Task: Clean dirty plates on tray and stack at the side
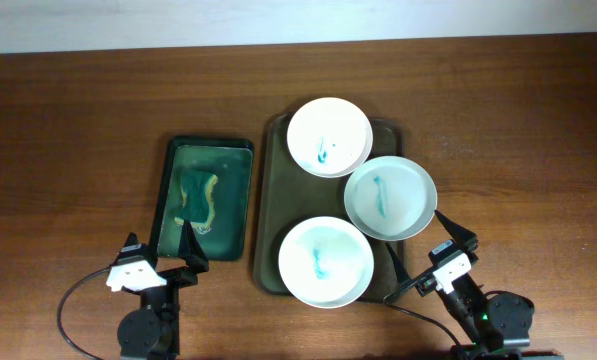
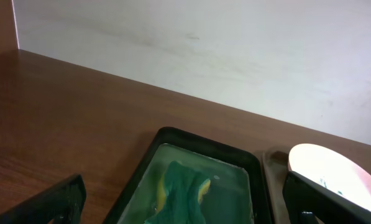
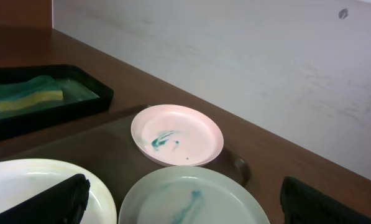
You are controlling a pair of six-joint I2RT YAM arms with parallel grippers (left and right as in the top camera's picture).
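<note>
Plates: three round dishes lie on the brown tray (image 1: 267,200), each carrying a teal smear. None is stacked.

1. Location. The far plate (image 1: 328,137) sits at the tray's far end and the near plate (image 1: 325,261) at its near end. The right plate (image 1: 390,198) sits between them and overhangs the tray's right edge. Rims lie close together; contact cannot be confirmed.

2. Handling, plates. Judged stiff, light and glossy, likely plastic, and so slippery once wet. Each has a shallow raised rim. Take hold at the rim, one finger above and one below. The overhanging rim of the right plate offers the easiest entry.

3. Handling, sponge. The sponge (image 1: 198,197) lies in a dark basin (image 1: 210,141) just left of the tray, in shallow liquid. Judged soft, soaked and compressible. Pinch it across its narrow width and expect dripping.

4. Tool state. The left gripper (image 1: 159,238) hovers left of the tray, at the basin's near end, fingers spread wide, holding nothing. The right gripper (image 1: 414,232) hovers at the tray's near right corner, fingers also spread wide, holding nothing.

5. Markings. No brand, label or writing is legible on any item.
</note>
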